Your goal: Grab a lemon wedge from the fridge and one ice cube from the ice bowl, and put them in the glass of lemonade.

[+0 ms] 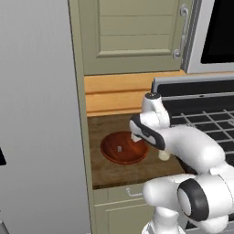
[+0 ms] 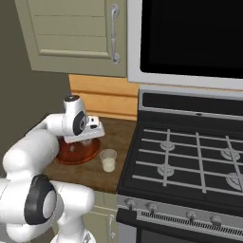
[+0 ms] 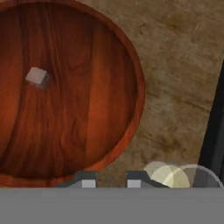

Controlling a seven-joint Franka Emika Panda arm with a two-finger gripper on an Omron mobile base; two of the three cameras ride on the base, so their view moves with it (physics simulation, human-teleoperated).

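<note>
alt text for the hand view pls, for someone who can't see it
Looking down into a wide reddish-brown wooden bowl holding one small pale ice cube. It sits on a brown wooden counter, with the rim of a glass of lemonade at the bottom edge beside the gripper.

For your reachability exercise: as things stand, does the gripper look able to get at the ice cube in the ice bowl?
Probably yes. The ice cube lies alone and uncovered in the ice bowl, and the gripper hangs above the bowl's rim with nothing between them.

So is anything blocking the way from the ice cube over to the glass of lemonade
Nothing visible. The ice cube lies alone in the ice bowl; only the bowl's low rim and bare wooden counter separate it from the glass of lemonade.
</note>
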